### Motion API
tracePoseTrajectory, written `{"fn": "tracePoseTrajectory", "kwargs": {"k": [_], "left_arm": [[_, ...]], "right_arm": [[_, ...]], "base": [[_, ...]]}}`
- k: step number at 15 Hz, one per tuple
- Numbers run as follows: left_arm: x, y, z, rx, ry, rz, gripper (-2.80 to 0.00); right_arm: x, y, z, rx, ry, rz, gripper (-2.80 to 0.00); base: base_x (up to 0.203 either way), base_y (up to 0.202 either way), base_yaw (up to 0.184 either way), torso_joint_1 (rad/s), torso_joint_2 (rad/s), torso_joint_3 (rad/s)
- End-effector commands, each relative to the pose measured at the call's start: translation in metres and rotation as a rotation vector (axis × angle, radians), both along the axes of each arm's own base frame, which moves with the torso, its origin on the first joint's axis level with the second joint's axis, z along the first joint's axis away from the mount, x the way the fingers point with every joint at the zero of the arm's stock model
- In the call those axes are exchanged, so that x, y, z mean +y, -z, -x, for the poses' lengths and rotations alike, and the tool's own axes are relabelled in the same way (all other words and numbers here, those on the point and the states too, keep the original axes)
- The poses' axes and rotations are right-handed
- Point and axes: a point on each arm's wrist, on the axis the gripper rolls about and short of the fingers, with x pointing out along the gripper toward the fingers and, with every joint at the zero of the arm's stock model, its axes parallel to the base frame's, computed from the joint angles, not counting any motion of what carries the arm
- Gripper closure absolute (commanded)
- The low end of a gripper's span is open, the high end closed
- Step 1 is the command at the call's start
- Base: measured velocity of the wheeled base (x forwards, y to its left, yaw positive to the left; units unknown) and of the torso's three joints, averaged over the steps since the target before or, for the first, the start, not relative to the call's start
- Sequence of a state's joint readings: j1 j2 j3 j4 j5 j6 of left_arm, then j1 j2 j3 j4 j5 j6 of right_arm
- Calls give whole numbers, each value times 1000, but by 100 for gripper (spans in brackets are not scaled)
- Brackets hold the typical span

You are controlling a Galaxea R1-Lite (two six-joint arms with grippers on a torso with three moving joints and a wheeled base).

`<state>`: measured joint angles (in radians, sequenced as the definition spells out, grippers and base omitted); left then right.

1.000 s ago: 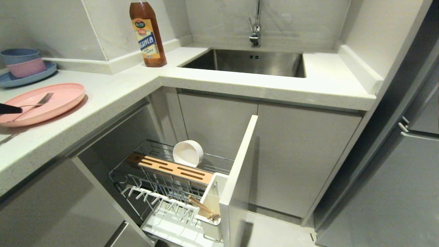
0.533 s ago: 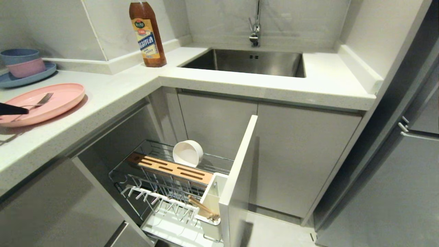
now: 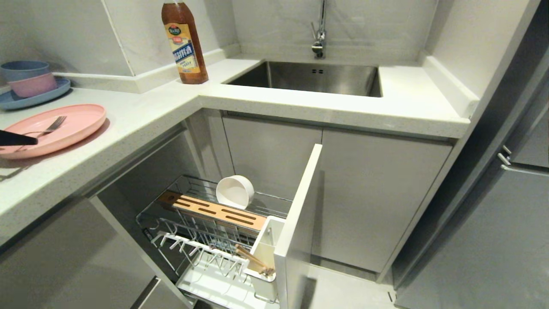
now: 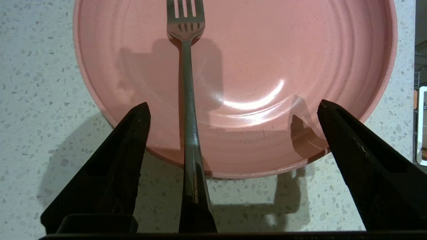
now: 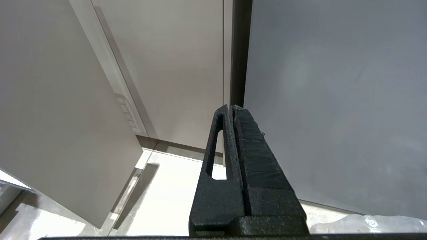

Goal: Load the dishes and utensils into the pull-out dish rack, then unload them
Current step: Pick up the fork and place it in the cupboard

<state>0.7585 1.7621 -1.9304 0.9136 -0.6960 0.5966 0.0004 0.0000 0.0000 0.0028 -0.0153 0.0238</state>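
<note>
- A large, flat, round pink plate (image 3: 51, 128) with a glossy plain surface and faint concentric rings sits on the pale speckled stone countertop (image 3: 141, 116), at about 9 o'clock in the scene.
- A slim silver metal fork (image 4: 188, 110) lies across the plate, tines toward 12 o'clock in the left wrist view, its handle overhanging the rim.
- The left gripper (image 4: 233, 106) hovers over the plate's near edge, its black textured fingers spread wide either side of the fork handle, grasping nothing.
- The pull-out dish rack (image 3: 223, 240), chrome wire with a white drip tray, stands open at 6 o'clock.
- A cream-white bowl (image 3: 234, 192) rests tilted behind the slotted wooden block (image 3: 214, 210).
- Light wooden chopsticks (image 3: 253, 259) stand in the white utensil cup (image 3: 263, 253).
- The right gripper (image 5: 232, 110) is parked, fingers pressed together.
</note>
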Motion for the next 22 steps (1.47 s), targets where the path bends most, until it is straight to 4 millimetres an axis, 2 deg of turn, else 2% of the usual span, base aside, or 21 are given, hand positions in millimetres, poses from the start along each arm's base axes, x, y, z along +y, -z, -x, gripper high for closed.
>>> {"fn": "tracePoseTrajectory", "kwargs": {"k": [1, 11, 12, 22], "left_arm": [[0, 1, 0, 4, 3, 4, -280], [-1, 2, -2, 7, 9, 3, -280], [-2, 1, -2, 6, 9, 3, 0], [-4, 1, -4, 5, 18, 3, 0]], "right_arm": [[0, 1, 0, 3, 0, 0, 0], [0, 1, 0, 3, 0, 0, 0], [0, 1, 0, 3, 0, 0, 0], [0, 1, 0, 2, -1, 0, 0]], "base": [[0, 0, 0, 0, 0, 0], [0, 0, 0, 0, 0, 0], [0, 0, 0, 0, 0, 0], [0, 0, 0, 0, 0, 0]]}}
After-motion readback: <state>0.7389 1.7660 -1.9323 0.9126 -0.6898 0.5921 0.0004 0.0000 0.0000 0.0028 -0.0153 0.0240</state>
